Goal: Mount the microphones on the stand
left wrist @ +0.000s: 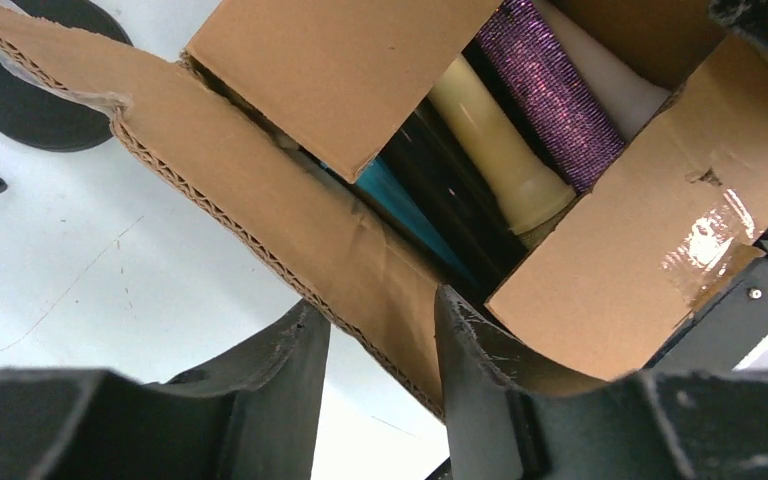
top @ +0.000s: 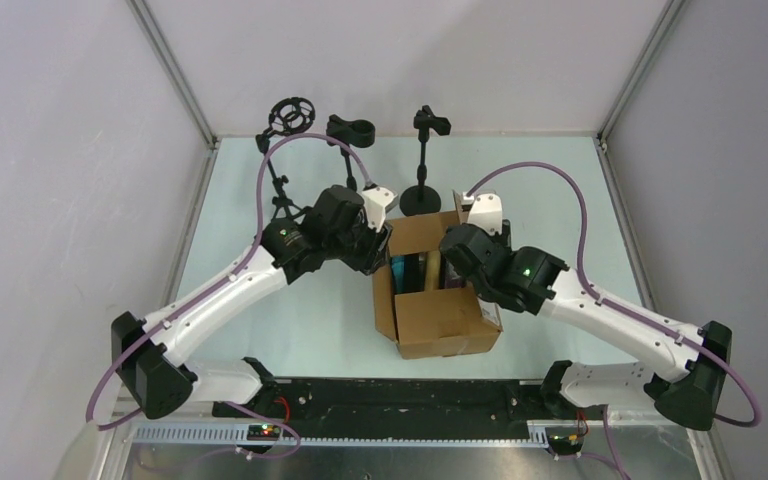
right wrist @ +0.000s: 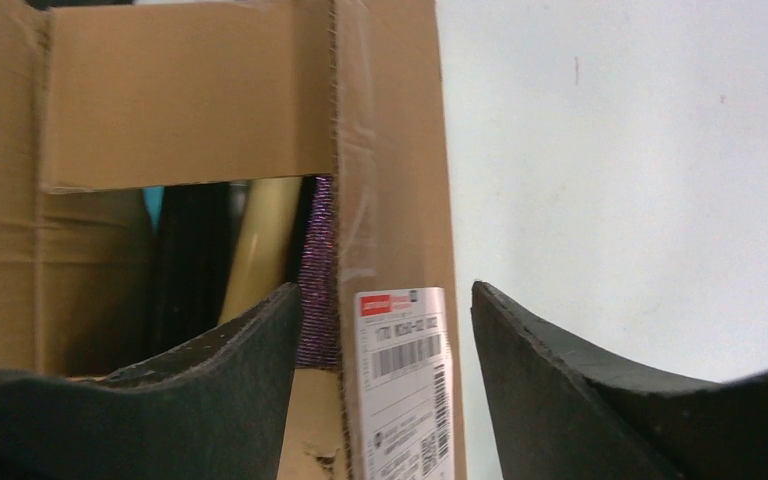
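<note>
Two robot arms close in on an open cardboard box (top: 442,322) at the middle of the pale counter (top: 330,335), where the microphones lie packed side by side and none has yet reached a stand. The left end effector (left wrist: 378,303) is spread astride the box's left wall, one finger outside and one over the interior. The right end effector (right wrist: 388,290) is likewise spread astride the right wall, holding nothing. Inside, a teal-blue microphone (left wrist: 400,200) lies against the left wall, then a black microphone (left wrist: 450,190), a cream microphone (left wrist: 495,150), a glittery purple microphone (left wrist: 550,90) and a pale one hard by the right wall. Their long axes run from the near end of the box to the far end, parallel to the walls the fingers straddle. The teal-blue one therefore sits just inward of the left arm's inner finger, while the pale one sits just inward of the right arm's. Either arm would probably need to shift toward the box's centre and drop its fingers across a barrel, not along it. The targets wait well beyond the box at the counter's far edge: a round-based stand (top: 421,198), a clip stand (top: 350,128) and a ring-mount stand (top: 290,115).
</note>
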Controlling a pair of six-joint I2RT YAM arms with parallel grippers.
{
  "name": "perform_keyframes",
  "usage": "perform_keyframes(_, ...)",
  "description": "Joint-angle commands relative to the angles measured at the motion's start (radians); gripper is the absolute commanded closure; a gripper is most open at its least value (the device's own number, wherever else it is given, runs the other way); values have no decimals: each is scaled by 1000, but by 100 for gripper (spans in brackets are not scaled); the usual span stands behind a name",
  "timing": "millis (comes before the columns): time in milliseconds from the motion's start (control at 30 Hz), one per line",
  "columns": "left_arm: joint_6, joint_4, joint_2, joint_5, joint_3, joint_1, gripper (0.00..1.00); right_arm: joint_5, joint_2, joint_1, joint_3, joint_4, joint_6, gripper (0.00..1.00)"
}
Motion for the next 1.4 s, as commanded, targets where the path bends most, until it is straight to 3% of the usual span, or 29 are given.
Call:
perform_keyframes(0, 37, -2, -14, -33, -25, 3, 56, -7, -9, -39, -40, -6, -20, 35)
perform_keyframes(167, 43, 0, -43, -36, -62, 17, 59, -61, -34, -101, -73, 22, -46, 41)
perform_keyframes(233, 47, -1, -37, -3, -63, 22, 52, -91, -37, -122, -85, 45, -76, 47)
perform_keyframes(267, 48, -3, -34, 38, -63, 24, 40, -99, -36, -129, -91, 56, -82, 50)
perform_keyframes(333, 48, -3, -21, 105, -60, 26, 30, -123, -29, -146, -99, 68, -99, 57)
perform_keyframes(367, 51, -3, -9, 126, -57, 28, 30, -132, -23, -155, -101, 70, -106, 62)
perform_keyframes(433, 62, -3, 17, 177, -48, 28, 46, -139, -14, -165, -103, 68, -108, 69)
perform_keyframes(467, 68, -5, 25, 181, -43, 28, 61, -140, -12, -168, -104, 66, -109, 72)
perform_keyframes(533, 76, -14, 48, 196, -27, 32, 79, -147, -19, -171, -105, 62, -110, 83)
perform_keyframes(633, 77, -34, 57, 197, -1, 46, 98, -187, -40, -171, -106, 67, -109, 100)
perform_keyframes(967, 198, -178, -204, 246, -70, 163, 100, -368, -76, -41, -91, 195, -44, 100)
perform_keyframes(1100, 267, -250, -364, 190, -137, 174, 100, -412, -22, 49, -65, 268, -10, 100)
perform_keyframes(1367, 300, -310, -577, 114, -190, 232, 100, -509, 45, 93, -56, 389, 53, 100)
